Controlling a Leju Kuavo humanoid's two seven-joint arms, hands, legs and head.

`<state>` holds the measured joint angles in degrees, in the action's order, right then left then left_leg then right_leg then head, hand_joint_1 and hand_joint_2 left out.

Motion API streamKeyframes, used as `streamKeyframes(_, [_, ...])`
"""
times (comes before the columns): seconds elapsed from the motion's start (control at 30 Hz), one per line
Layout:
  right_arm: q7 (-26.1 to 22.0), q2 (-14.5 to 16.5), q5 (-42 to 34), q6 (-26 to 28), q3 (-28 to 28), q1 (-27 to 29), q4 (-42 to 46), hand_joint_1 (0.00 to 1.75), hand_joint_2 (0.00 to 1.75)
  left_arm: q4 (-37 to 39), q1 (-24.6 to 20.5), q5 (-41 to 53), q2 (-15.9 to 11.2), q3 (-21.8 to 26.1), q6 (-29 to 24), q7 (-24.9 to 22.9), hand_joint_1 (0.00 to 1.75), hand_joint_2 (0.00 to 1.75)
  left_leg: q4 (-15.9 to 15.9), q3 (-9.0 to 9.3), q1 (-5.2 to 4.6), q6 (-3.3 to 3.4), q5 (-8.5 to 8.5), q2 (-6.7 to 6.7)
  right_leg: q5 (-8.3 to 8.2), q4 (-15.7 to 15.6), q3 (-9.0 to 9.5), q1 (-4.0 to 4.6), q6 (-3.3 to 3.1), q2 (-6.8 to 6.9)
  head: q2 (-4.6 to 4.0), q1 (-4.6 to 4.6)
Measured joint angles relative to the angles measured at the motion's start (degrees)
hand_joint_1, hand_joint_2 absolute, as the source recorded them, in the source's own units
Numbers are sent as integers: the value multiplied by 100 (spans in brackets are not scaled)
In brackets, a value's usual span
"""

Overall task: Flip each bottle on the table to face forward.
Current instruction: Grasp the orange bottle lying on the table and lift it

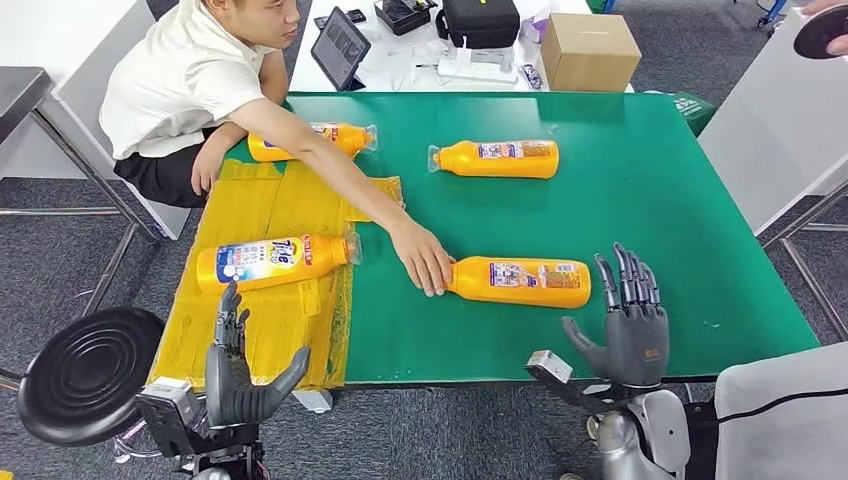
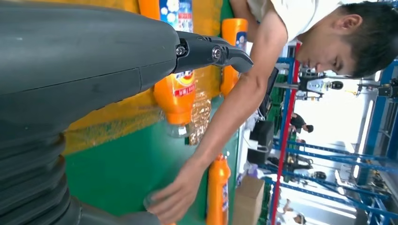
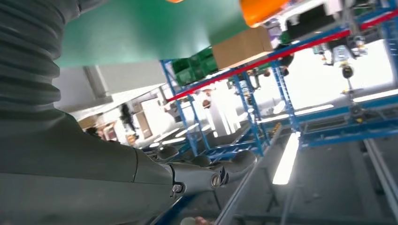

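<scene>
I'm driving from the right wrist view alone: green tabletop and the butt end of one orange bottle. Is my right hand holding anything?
Observer: No. The right hand holds nothing; its fingers stand spread beside the base of the nearest bottle.
Operator: Is that bottle free to take?
Observer: Not now. A person's hand rests on its cap end.
Operator: Where are the others?
Observer: Three more lie on their sides: the labelled bottle on the yellow sheet ahead of the left hand, and the far left bottle and far right bottle across the green table.
</scene>
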<state>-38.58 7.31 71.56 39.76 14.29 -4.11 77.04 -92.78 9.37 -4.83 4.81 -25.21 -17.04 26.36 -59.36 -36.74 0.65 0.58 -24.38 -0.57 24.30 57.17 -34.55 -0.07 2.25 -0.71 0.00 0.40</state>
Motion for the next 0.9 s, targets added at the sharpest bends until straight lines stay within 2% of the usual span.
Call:
streamKeyframes(0.2, [1112, -400, 678, 0, 14, -476, -827, 0, 175, 306, -208, 362, 91, -44, -47, -42, 0, 175, -1, 0, -3, 10, 7, -1, -6, 0, 4, -2, 9, 0, 0, 0])
streamKeyframes(0.4, [1683, -788, 920, 0, -199, -1052, -1807, 0, 175, 527, -357, 390, 160, -90, -4, -66, 0, 175, -1, -1, -4, 12, 9, 1, -10, 0, 5, -2, 13, -1, 0, -1])
streamKeyframes(0.53, [2017, -950, 658, 0, -503, -1574, -2715, 0, 175, 657, -467, 359, 227, -161, 45, -107, 0, 175, -1, 0, -2, 14, 11, 1, -10, 0, 5, -1, 13, -1, 0, -1])
streamKeyframes(0.7, [2189, -997, 483, 4, -1004, -2009, -3631, 0, 175, 811, -584, 333, 325, -214, 73, -148, 0, 175, -1, 0, -2, 13, 12, -1, -10, 1, 5, -1, 13, 0, 0, -1])
streamKeyframes(0.9, [2148, -964, 440, 7, -1286, -2275, -4277, 0, 175, 929, -671, 321, 385, -252, 88, -149, 0, 175, -1, -4, -2, 13, 11, -1, -10, 1, 4, -1, 13, 0, 0, -1])
